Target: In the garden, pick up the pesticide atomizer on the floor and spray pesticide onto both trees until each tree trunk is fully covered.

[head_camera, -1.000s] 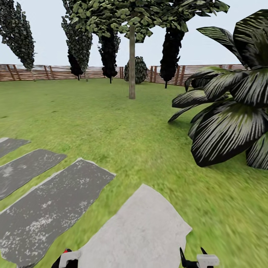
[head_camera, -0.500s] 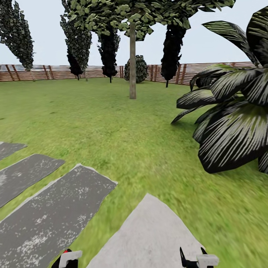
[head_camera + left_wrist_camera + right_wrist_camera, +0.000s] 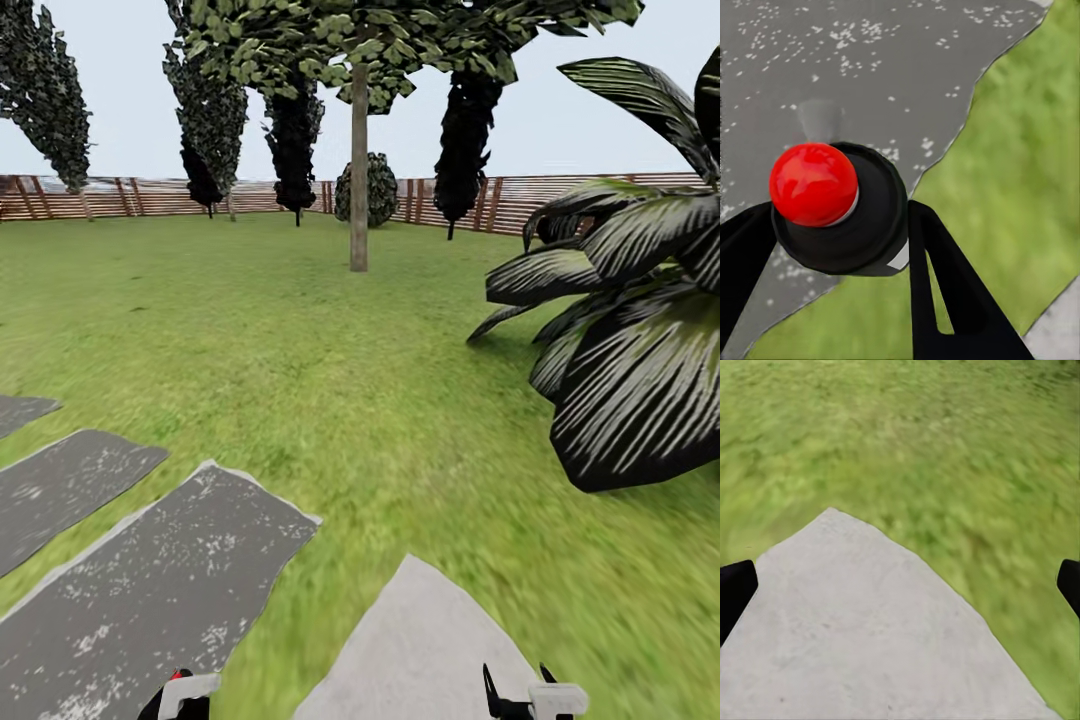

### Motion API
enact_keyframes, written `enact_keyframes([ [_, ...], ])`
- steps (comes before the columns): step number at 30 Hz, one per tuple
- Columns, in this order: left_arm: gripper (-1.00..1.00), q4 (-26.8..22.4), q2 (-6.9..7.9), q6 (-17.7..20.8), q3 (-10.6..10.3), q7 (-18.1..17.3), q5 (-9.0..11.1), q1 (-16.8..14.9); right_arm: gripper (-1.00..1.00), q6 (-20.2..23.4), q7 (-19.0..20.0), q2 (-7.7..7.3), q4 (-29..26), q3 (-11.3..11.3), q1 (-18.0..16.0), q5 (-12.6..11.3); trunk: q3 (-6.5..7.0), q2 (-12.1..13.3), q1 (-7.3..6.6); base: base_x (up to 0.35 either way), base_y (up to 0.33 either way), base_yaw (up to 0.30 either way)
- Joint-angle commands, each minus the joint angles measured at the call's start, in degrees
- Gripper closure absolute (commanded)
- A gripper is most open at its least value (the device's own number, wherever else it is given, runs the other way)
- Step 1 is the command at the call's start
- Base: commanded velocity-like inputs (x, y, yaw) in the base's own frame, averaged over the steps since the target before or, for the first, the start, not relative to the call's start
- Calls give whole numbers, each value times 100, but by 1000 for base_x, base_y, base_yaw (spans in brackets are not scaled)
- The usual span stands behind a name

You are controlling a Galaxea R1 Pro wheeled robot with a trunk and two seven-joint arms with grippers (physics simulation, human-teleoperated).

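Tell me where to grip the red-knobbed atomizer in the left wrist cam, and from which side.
Grip the atomizer on its round black collar under the red knob, one finger on each opposite side, coming in from over the top, not from the side. The knob is a small ball; the collar is wider. The left gripper appears clamped there.

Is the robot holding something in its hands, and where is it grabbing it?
Yes. The left gripper grips the pesticide atomizer by its black round body, just below the red top. The right gripper is open and empty.
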Motion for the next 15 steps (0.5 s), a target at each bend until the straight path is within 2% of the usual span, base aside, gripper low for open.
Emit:
enact_keyframes([
  [1, 100, -1, 0, 0, 0, 0, 0, 0, -100, 0, 0, 0, 0, 0, 1, 1, 0, 0, 0, 338, 59, 0],
  [15, 100, -1, 0, 0, 0, 0, 0, 0, -100, 0, 0, -2, -7, -1, 2, -7, 0, 0, 0, 338, 7, 0],
])
